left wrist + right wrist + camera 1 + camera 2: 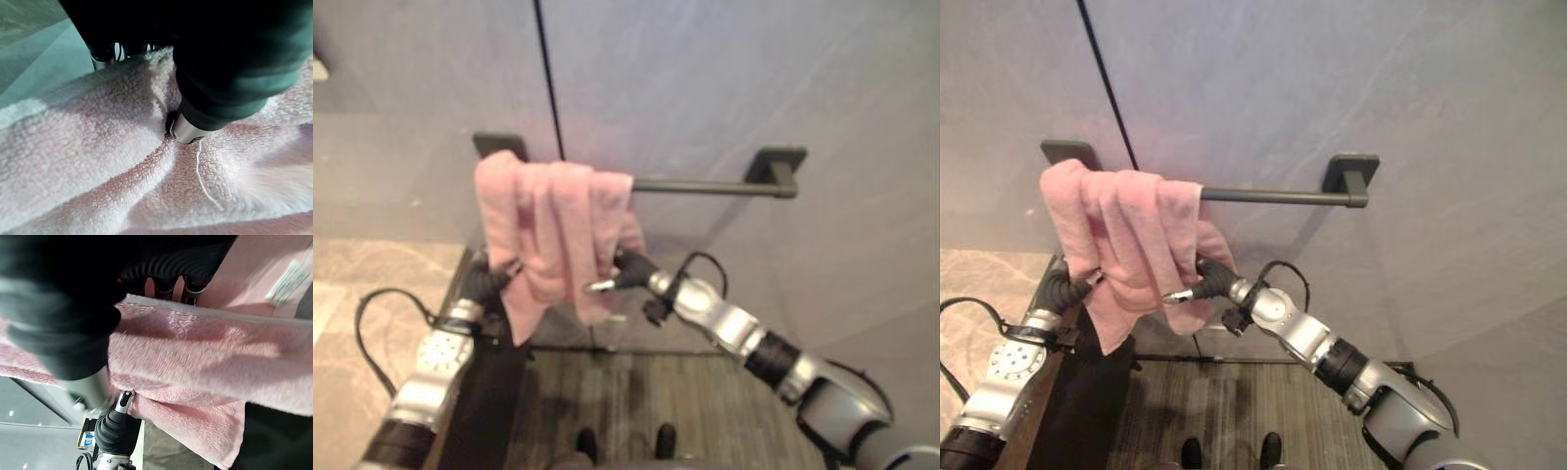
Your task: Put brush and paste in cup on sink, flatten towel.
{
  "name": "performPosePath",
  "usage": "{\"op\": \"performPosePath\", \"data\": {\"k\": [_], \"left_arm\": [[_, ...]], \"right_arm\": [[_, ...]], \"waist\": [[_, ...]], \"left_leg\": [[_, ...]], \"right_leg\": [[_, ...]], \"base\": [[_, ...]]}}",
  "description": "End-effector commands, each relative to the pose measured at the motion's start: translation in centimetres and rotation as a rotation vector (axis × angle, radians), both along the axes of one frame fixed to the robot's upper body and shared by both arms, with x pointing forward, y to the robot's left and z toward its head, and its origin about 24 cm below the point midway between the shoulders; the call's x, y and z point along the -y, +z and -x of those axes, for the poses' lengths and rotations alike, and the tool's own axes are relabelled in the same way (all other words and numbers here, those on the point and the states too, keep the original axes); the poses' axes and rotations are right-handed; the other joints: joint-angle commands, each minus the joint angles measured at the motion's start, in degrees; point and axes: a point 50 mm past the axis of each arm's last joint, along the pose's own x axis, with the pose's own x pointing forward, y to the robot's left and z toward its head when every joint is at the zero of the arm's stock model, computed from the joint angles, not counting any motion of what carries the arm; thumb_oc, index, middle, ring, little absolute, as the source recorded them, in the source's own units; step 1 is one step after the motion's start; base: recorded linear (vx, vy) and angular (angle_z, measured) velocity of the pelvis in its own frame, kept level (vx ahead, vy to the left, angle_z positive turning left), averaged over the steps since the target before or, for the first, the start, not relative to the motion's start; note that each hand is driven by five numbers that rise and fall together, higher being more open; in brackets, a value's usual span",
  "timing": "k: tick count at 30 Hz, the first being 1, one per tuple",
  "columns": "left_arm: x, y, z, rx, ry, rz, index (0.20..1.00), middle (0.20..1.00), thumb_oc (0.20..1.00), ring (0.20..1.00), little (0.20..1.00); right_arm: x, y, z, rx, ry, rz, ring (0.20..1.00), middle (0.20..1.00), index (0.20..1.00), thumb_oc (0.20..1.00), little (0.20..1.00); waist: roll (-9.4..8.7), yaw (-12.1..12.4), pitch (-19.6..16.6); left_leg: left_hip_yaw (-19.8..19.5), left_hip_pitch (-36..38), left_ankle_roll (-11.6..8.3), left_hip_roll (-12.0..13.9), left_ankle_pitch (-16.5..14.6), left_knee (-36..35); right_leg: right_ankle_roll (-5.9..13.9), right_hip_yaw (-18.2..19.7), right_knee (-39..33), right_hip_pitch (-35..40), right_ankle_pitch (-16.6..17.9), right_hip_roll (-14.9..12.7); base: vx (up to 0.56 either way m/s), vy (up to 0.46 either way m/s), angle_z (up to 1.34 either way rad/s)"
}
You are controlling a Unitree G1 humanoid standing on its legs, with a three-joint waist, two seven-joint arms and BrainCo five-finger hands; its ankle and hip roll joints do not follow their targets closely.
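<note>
Towel bunched at the left end of the rail

Pink towel (pixel 1126 245) hangs over the dark towel bar (pixel 1273 196) fixed to the grey wall (pixel 1381 88), gathered in thick vertical folds against the bar's left bracket, leaving the rest of the bar bare out to the right bracket. Its pile is fluffy, creased into ridges, and a white label (pixel 286 281) shows on one face. The left hand (pixel 1089 281) is at the towel's lower left edge, its thumb pressing into the cloth and the fingers lost among the folds. The right hand (pixel 1197 286) is still open, closing on the lower right edge, the towel between thumb and fingers.
</note>
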Motion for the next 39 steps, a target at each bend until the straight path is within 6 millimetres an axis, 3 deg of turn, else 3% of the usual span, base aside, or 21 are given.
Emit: {"op": "performPosePath", "data": {"k": [1, 7, 10, 15, 16, 17, 21, 23, 26, 27, 28, 29, 33, 35, 36, 37, 39], "left_arm": [[0.4, 4.8, -1.1, 0.204, -0.062, -0.06, 0.2, 0.2, 0.2, 0.2, 0.2], [0.4, 4.4, -0.9, 0.199, -0.045, -0.051, 0.2, 0.2, 0.2, 0.2, 0.2], [0.4, 4.1, -0.4, 0.196, -0.044, -0.048, 0.2, 0.2, 0.2, 0.2, 0.2], [0.3, 5.0, 0.2, 0.238, -0.043, -0.064, 0.2, 0.2, 0.2, 0.2, 0.2], [0.3, 4.9, 0.6, 0.246, -0.042, -0.021, 0.2, 0.2, 0.2, 0.2, 0.2], [0.7, 3.6, 0.9, 0.198, -0.054, 0.049, 0.2, 0.2, 0.2, 0.2, 0.2], [0.8, 4.1, 1.5, 0.215, -0.073, 0.064, 0.2, 0.2, 0.2, 0.2, 0.2], [1.2, 2.6, 1.4, 0.16, -0.08, 0.122, 0.2, 0.2, 0.2, 0.2, 0.2], [1.4, 2.7, 1.3, 0.159, -0.092, 0.069, 0.2, 0.2, 0.2, 0.2, 0.2], [1.6, 1.2, 1.3, 0.112, -0.07, 0.205, 0.2, 0.2, 0.2, 0.2, 0.2], [1.6, 1.2, 1.3, 0.113, -0.071, 0.206, 0.2, 0.2, 0.2, 0.2, 0.2], [2.4, 1.2, 1.2, 0.086, -0.131, 0.075, 0.2, 0.2, 0.2, 0.2, 0.2], [2.1, 0.8, 1.6, 0.086, -0.093, 0.153, 0.2, 0.2, 0.2, 0.2, 0.2], [2.3, 1.8, 1.8, 0.112, -0.141, 0.052, 0.2, 0.2, 0.2, 0.2, 0.2], [2.4, 1.8, 2.0, 0.118, -0.146, 0.078, 0.2, 0.2, 0.2, 0.2, 0.2], [2.1, 0.4, 2.0, 0.084, -0.074, 0.187, 0.2, 0.2, 0.2, 0.2, 0.2], [2.4, 0.6, 1.9, 0.085, -0.103, 0.128, 0.2, 0.2, 0.2, 0.2, 0.2]], "right_arm": [[-1.7, 4.4, -0.4, 0.169, 0.043, -0.125, 0.2, 0.2, 0.2, 0.2, 0.2], [-0.6, 4.7, 0.2, 0.192, 0.028, -0.157, 0.2, 0.2, 0.2, 0.2, 0.2], [1.3, 4.6, 0.4, 0.199, -0.027, -0.191, 0.2, 0.2, 0.2, 0.2, 0.2], [2.9, 5.4, 0.9, 0.267, -0.064, -0.198, 0.2, 0.2, 0.2, 0.2, 0.2], [3.5, 5.8, 1.1, 0.292, -0.078, -0.206, 0.2, 0.2, 0.2, 0.2, 0.2], [4.4, 5.2, 1.1, 0.282, -0.124, -0.199, 0.2, 0.2, 0.2, 0.2, 0.2], [5.6, 5.6, 1.6, 0.333, -0.152, -0.188, 0.2, 0.2, 0.2, 0.2, 0.2], [6.0, 4.5, 1.9, 0.318, -0.164, -0.146, 0.2, 0.2, 0.2, 0.2, 0.2], [6.4, 4.2, 1.9, 0.302, -0.187, -0.163, 0.2, 0.2, 0.2, 0.2, 0.2], [7.2, 3.4, 1.7, 0.288, -0.242, -0.152, 0.2, 0.2, 0.2, 0.2, 0.2], [7.2, 3.4, 1.7, 0.289, -0.243, -0.151, 0.2, 0.2, 0.2, 0.2, 0.2], [6.5, 3.3, 2.1, 0.295, -0.19, -0.118, 0.2, 0.2, 0.2, 0.2, 0.2], [8.0, 2.2, 2.1, 0.284, -0.27, -0.11, 0.2, 0.2, 0.2, 0.2, 0.2], [7.8, 2.3, 2.3, 0.273, -0.25, -0.127, 0.2, 0.2, 0.2, 0.2, 0.2], [8.2, 1.9, 2.4, 0.21, -0.266, -0.196, 0.2, 0.2, 0.2, 0.2, 0.2], [10.1, -1.0, 1.9, 0.084, -0.437, -0.235, 0.2, 0.2, 0.2, 0.2, 0.2], [8.8, -0.9, 2.4, 0.156, -0.348, -0.126, 0.2, 0.2, 0.2, 0.2, 0.2]], "waist": [[-3.01, 1.56, 0.88], [-2.77, 0.98, 0.56], [-2.16, 0.19, 0.08], [-1.48, -0.27, -0.41], [-1.31, -0.54, -0.52], [-0.98, -1.01, -0.72], [-0.47, -1.17, -1.09], [-0.09, -1.66, -1.32], [0.26, -1.72, -1.39], [0.52, -2.06, -1.36], [0.56, -2.02, -1.36], [0.71, -2.17, -1.3], [0.96, -2.36, -1.21], [1.01, -2.33, -1.22], [0.98, -2.37, -1.17], [1.04, -2.56, -0.99], [1.21, -2.45, -0.98]], "left_leg": [[0.52, -1.64, 1.65, 1.12, -3.46, 0.71], [0.66, -1.35, 1.62, 1.25, -3.7, 0.71], [1.17, -0.48, 1.54, 1.47, -4.05, 0.71], [1.97, 0.61, 1.5, 1.67, -4.41, 0.71], [2.18, 0.87, 1.5, 1.72, -4.51, 0.71], [2.66, 1.36, 1.54, 1.77, -4.63, 0.71], [3.13, 2.12, 1.5, 1.94, -4.83, 0.71], [3.5, 2.62, 1.46, 2.04, -4.93, 0.71], [3.47, 3.02, 1.43, 2.06, -5.03, 0.71], [3.74, 3.07, 1.42, 2.06, -4.91, 0.71], [3.74, 3.06, 1.42, 2.07, -4.92, 0.71], [3.65, 3.13, 1.36, 2.11, -4.95, 0.71], [3.55, 3.2, 1.43, 2.02, -4.98, 0.71], [3.5, 3.22, 1.38, 2.06, -5.03, 0.71], [3.48, 3.2, 1.41, 2.0, -5.01, 0.71], [3.2, 3.41, 1.53, 1.87, -5.06, 0.71], [3.21, 3.0, 1.41, 1.86, -4.91, 0.71]], "right_leg": [[5.23, -1.88, 0.13, -2.2, 3.27, -7.76], [5.19, -1.77, 0.13, -2.03, 3.04, -7.75], [5.14, -1.36, 0.13, -1.6, 2.64, -7.69], [5.21, -0.86, 0.13, -1.06, 2.27, -7.58], [5.21, -0.68, 0.13, -0.99, 2.16, -7.52], [5.21, -0.27, 0.13, -0.86, 2.13, -7.41], [5.14, 0.09, 0.13, -0.4, 1.82, -7.23], [5.02, 0.27, 0.13, -0.13, 1.58, -7.14], [4.94, 0.15, 0.13, 0.33, 1.36, -7.11], [4.95, 0.2, 0.13, 0.2, 1.59, -7.13], [4.95, 0.2, 0.13, 0.19, 1.59, -7.12], [4.8, 0.34, 0.13, 0.24, 1.32, -7.02], [4.78, 0.24, 0.13, 0.4, 1.38, -7.07], [4.81, 0.08, 0.13, 0.52, 1.27, -7.08], [4.88, -0.03, 0.13, 0.54, 1.3, -7.12], [4.9, -0.29, 0.13, 0.87, 1.4, -7.24], [4.84, -0.18, 0.13, 0.47, 1.45, -7.18]], "base": [[0.0, 0.0, 0.0], [0.01, 0.0, 0.0], [0.04, -0.013, -0.01], [0.02, -0.013, -0.05], [0.02, -0.028, -0.07], [0.02, -0.019, -0.08], [0.02, -0.023, -0.13], [0.01, -0.021, -0.04], [0.0, -0.005, -0.04], [-0.01, -0.006, -0.03], [0.0, 0.0, 0.0], [0.0, 0.0, 0.0], [0.0, 0.001, -0.01], [0.0, 0.0, 0.0], [0.0, 0.0, 0.0], [0.0, 0.0, 0.0], [-0.02, 0.004, 0.07]]}}
